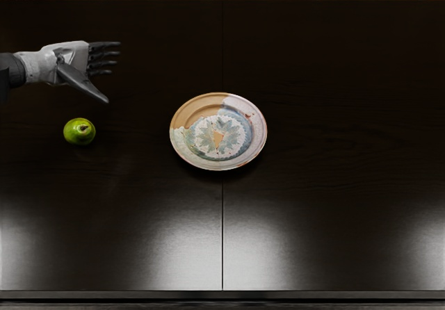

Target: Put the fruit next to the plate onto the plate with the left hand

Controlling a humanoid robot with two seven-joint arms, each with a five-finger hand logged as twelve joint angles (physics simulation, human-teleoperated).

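The left arm reaches in level, its hand (87, 63) held with fingers extended, thumb angled downward.

Glossy dark wood table (334, 206), glazed ceramic plate (182, 147), shiny apple (78, 131).

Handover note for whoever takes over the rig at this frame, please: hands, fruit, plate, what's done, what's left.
Left hand: open, holding nothing, farther back than the green fruit and clear of it.
Right hand: not in view.
Green fruit: on the table, left of the plate, well apart from it.
Done: no grasp yet.
Left: reach the fruit, grasp it, carry it right, set it on the plate.
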